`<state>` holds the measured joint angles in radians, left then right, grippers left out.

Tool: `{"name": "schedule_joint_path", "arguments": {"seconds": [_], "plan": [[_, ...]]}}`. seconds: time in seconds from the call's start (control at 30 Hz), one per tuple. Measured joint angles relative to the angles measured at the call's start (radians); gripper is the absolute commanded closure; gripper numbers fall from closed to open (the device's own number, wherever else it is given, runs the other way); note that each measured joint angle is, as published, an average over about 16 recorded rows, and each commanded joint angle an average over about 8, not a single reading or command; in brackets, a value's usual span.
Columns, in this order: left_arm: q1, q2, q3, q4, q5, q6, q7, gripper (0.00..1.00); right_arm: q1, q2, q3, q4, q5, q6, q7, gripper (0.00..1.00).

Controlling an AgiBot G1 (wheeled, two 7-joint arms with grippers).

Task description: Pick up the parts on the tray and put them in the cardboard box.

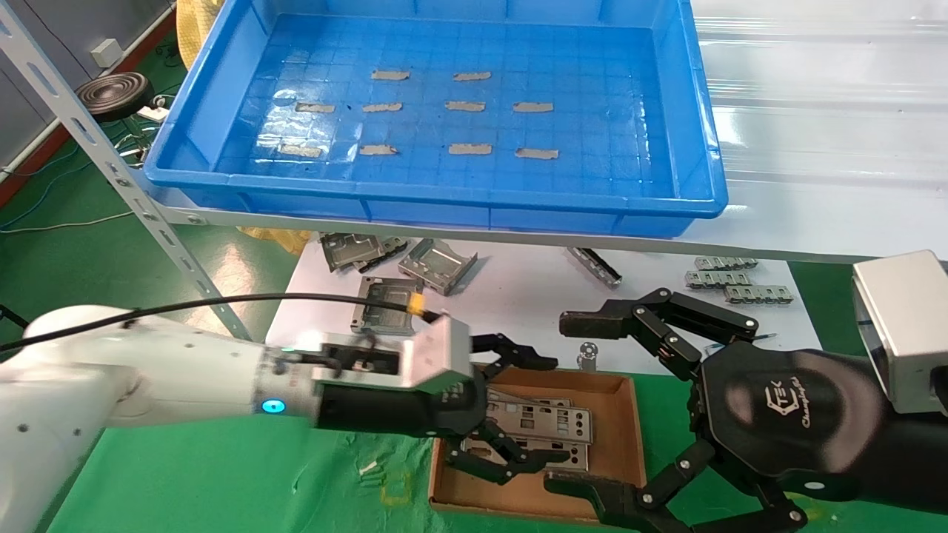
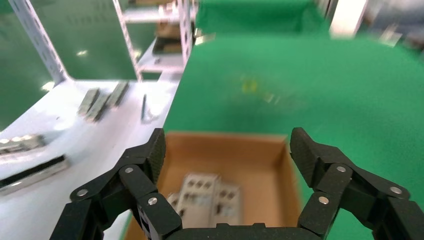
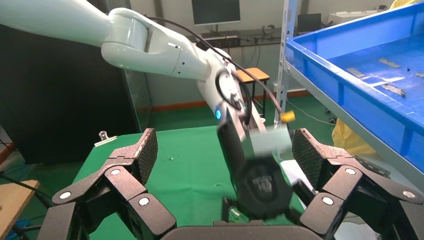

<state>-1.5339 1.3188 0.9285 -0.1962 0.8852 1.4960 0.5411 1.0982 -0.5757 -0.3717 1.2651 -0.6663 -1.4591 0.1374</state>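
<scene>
The blue tray (image 1: 222, 96) sits on the upper shelf and holds only grey tape strips. The cardboard box (image 1: 626, 437) lies on the green cloth below it, with silver punched parts (image 1: 537, 426) stacked flat inside. My left gripper (image 1: 533, 411) hovers open over the box's left half with nothing between its fingers. In the left wrist view, the parts (image 2: 210, 200) lie in the box (image 2: 250, 160) beneath the open left gripper (image 2: 228, 150). My right gripper (image 1: 574, 403) stands open and empty just right of the box. The right wrist view shows the right gripper (image 3: 225, 150) facing the left arm (image 3: 255, 175) and the tray (image 3: 360, 75).
Folded grey brackets (image 1: 437, 265) and toothed strips (image 1: 729, 281) lie on the white table behind the box. A slanted perforated shelf post (image 1: 111, 163) stands at the left. Green cloth (image 1: 222, 481) covers the near surface.
</scene>
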Motion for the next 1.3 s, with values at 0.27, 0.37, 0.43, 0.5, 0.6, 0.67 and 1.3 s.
{"name": "schedule_joint_path", "arguments": {"seconds": [0.27, 0.37, 0.43, 0.5, 0.6, 0.67, 1.3], "plan": [[0.003, -0.011, -0.013, 0.031, -0.031, 0.068, -0.043, 0.00, 0.000, 0.000, 0.000, 0.000, 0.000, 0.000, 0.000, 0.00], [0.008, -0.018, -0.020, 0.022, -0.034, 0.071, -0.051, 0.00, 0.000, 0.000, 0.000, 0.000, 0.000, 0.000, 0.000, 0.00], [0.014, -0.027, -0.028, 0.007, -0.034, 0.067, -0.058, 0.00, 0.000, 0.000, 0.000, 0.000, 0.000, 0.000, 0.000, 0.00], [0.021, -0.038, -0.038, -0.013, -0.035, 0.063, -0.068, 0.00, 0.000, 0.000, 0.000, 0.000, 0.000, 0.000, 0.000, 0.00], [0.036, -0.060, -0.058, -0.051, -0.038, 0.059, -0.090, 0.00, 0.000, 0.000, 0.000, 0.000, 0.000, 0.000, 0.000, 0.00], [0.048, -0.079, -0.075, -0.080, -0.041, 0.057, -0.108, 0.00, 0.000, 0.000, 0.000, 0.000, 0.000, 0.000, 0.000, 0.00], [0.191, -0.298, -0.275, -0.431, -0.081, 0.037, -0.324, 0.00, 0.000, 0.000, 0.000, 0.000, 0.000, 0.000, 0.000, 0.00]]}}
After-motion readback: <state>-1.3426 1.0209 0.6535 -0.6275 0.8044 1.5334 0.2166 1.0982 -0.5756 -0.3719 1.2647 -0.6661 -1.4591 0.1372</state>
